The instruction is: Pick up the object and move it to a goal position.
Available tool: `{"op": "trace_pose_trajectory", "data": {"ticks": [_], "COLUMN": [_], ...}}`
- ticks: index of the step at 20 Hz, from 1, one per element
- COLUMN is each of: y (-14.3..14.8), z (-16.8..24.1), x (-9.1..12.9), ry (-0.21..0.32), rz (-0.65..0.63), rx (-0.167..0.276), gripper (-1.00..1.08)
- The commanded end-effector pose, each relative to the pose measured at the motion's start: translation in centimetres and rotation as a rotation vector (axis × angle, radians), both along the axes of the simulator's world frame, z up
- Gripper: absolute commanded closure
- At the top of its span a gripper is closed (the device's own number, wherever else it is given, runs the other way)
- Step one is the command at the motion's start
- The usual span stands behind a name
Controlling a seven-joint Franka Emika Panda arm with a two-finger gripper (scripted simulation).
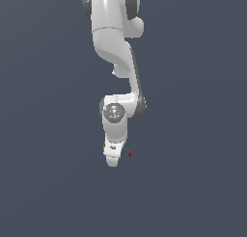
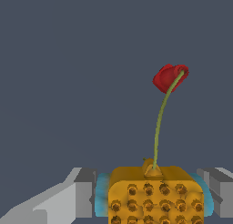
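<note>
The object (image 2: pixel 154 196) is a blocky orange-yellow lump with dark speckles and teal bits on its two sides. In the wrist view it sits between my gripper (image 2: pixel 152 198) fingers (image 2: pixel 84 196), which press against its teal sides. A thin green stem (image 2: pixel 159 127) rises from its top and ends in a red blob (image 2: pixel 169 77). In the exterior view only an orange sliver of the object (image 1: pixel 104 145) shows beside the white hand, with my gripper (image 1: pixel 112 159) hanging low under the arm.
A tiny red dot (image 1: pixel 130 154) lies just off the hand toward the exterior view's right. The plain dark grey floor (image 1: pixel 193 183) stretches all around. The arm's white links (image 1: pixel 113 33) stand above the hand.
</note>
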State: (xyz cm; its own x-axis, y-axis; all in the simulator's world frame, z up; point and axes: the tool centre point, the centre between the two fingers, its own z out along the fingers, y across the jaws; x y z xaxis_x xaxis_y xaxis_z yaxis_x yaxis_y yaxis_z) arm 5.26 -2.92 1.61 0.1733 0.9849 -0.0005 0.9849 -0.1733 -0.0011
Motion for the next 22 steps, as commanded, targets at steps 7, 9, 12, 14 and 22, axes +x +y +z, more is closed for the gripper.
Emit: {"op": "trace_pose_trajectory", "data": {"ticks": [7, 9, 12, 14, 22], "y": [4.3, 6.2, 9.5, 11.9, 20.2], "z": [1.8, 2.5, 3.9, 4.8, 8.1], "x": [-1.1, -1.6, -2.4, -3.0, -4.9], "ry": [-0.001, -0.001, -0.001, -0.001, -0.001], "rz": [0.001, 0.001, 0.001, 0.001, 0.001], "rx": [0.000, 0.000, 0.000, -0.001, -0.001], "gripper": [1.08, 1.08, 1.08, 1.08, 1.08]}}
